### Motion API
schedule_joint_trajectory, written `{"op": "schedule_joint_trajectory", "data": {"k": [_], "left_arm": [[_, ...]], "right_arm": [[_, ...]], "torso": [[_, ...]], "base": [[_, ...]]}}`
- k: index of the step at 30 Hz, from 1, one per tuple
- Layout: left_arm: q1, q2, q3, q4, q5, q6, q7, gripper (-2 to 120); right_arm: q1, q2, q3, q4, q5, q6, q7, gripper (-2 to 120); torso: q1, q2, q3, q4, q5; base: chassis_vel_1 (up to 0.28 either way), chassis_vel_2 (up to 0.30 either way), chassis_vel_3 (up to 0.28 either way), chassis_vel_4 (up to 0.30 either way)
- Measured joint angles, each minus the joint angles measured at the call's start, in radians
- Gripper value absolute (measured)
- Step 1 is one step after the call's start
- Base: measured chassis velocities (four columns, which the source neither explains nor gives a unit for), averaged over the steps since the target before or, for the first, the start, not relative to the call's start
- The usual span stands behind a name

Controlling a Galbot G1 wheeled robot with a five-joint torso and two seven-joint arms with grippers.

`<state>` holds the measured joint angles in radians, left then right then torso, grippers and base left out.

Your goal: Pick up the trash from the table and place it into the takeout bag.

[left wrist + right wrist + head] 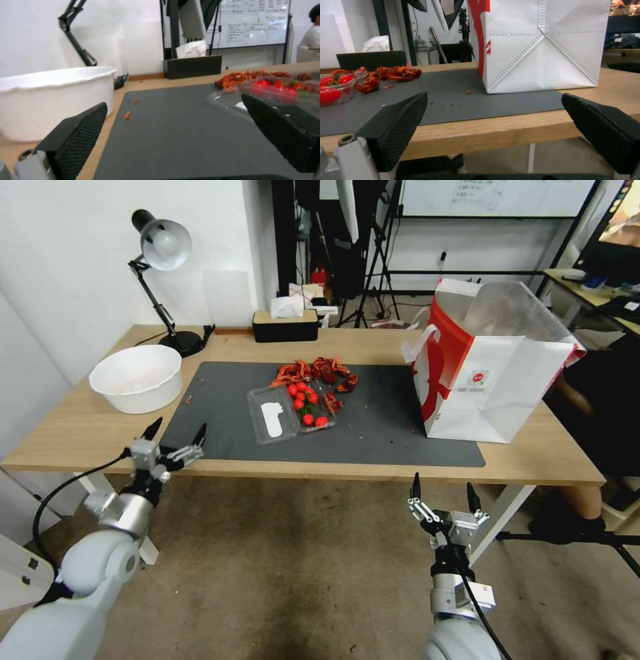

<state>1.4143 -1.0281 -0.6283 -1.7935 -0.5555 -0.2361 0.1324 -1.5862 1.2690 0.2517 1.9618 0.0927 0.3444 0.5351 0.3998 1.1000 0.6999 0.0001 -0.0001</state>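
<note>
One white paper takeout bag point(497, 387) with red side panels is standing upright at the right end of the dark grey mat point(387, 430), partly overhanging onto the bare wood of the desk point(73, 427). Its mouth is gaping open, showing a silvery lining, and its white handles are flopping toward the mat's middle.

The trash is lying in two groups at the mat's centre: one heap of reddish-orange shell scraps point(317, 372), glossy and jagged, and just in front of it one clear plastic clamshell box point(288, 412), hinged open. One half is holding small round red tomatoes, about seven, though some are overlapping and hard to count; the other half is showing a white patch. A few red crumbs are dotting the mat.

One wide white bowl point(137, 377) is sitting on the wood left of the mat. One black desk lamp point(160, 280) and one black tissue box point(285, 325) are standing along the far edge.

The left claw point(175, 437) is hovering over the near left corner of the mat, its two black textured fingers point(78, 135) spread apart and gripping nothing. The right claw point(444, 493) is hovering slightly above and in front of the desk's near edge, facing the bag, fingers likewise parted and empty. In the left wrist view the clamshell is partly hidden behind one finger.
</note>
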Motion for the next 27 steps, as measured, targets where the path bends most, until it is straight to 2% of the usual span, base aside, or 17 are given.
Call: {"op": "schedule_joint_trajectory", "data": {"k": [19, 27], "left_arm": [[0.140, -0.045, -0.043, 0.025, 0.061, -0.118, 0.010, 100], [0.159, -0.052, -0.046, 0.027, 0.071, -0.131, 0.010, 100]], "right_arm": [[-0.003, -0.001, -0.001, -0.007, 0.001, 0.003, -0.001, 100], [-0.003, -0.001, -0.001, -0.012, 0.001, 0.006, -0.001, 100]], "torso": [[0.000, 0.000, 0.000, -0.0001, 0.0000], [0.000, 0.000, 0.000, -0.0001, 0.0000]], "base": [[0.000, 0.000, 0.000, 0.000], [0.000, 0.000, 0.000, 0.000]]}}
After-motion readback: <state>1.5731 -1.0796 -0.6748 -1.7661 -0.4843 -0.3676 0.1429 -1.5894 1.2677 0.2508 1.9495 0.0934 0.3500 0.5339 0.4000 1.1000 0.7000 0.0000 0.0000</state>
